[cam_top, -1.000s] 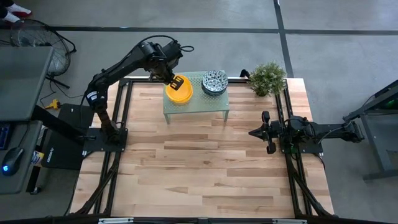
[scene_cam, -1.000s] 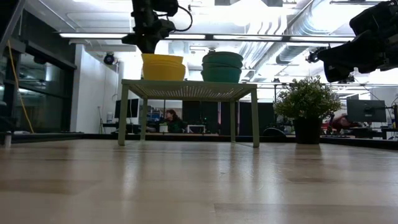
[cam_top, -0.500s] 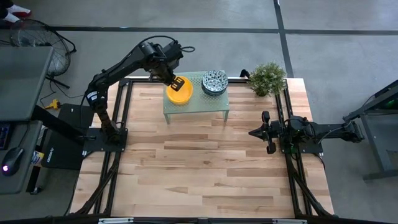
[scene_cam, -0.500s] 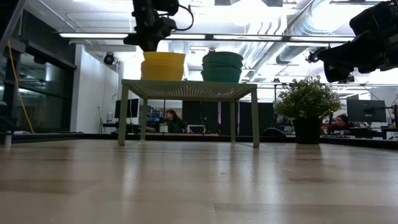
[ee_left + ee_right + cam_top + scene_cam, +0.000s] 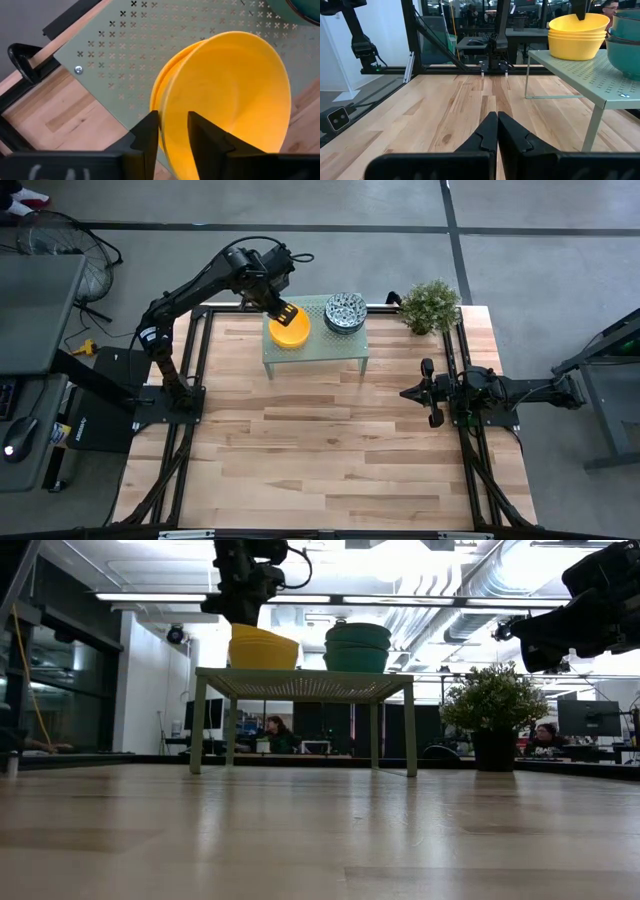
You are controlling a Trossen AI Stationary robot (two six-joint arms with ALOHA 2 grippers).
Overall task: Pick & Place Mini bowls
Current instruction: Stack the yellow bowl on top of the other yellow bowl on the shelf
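A stack of yellow mini bowls [image 5: 290,330] stands on the left part of the pale green rack [image 5: 315,352], beside a stack of blue-grey patterned mini bowls [image 5: 345,312]. The top yellow bowl [image 5: 225,95] sits tilted on its stack [image 5: 263,648], higher on the rack's left side. My left gripper [image 5: 173,130] is open at that raised rim, reaching down from the far left [image 5: 283,313]. My right gripper [image 5: 497,117] is shut and empty, hovering at the table's right side [image 5: 405,393], pointing left across the bare table. My left gripper straddles the top yellow bowl's rim [image 5: 164,115], one finger inside the bowl and one outside, slanting down from the far left. A gap shows beside the inner finger. I cannot tell whether the outer finger [image 5: 147,135] touches the rim. The bowl lies tilted on the stack.
A small potted plant [image 5: 431,305] stands at the table's far right corner, right of the rack. The rack stands on four legs [image 5: 300,683] near the far edge. Bare wooden tabletop [image 5: 330,450] spreads between the rack and the near edge.
The top yellow bowl, held level just above the stack a second ago, has come down onto it and now sits tilted, its left side higher. My left gripper has stayed at the bowl's rim, barely shifting.
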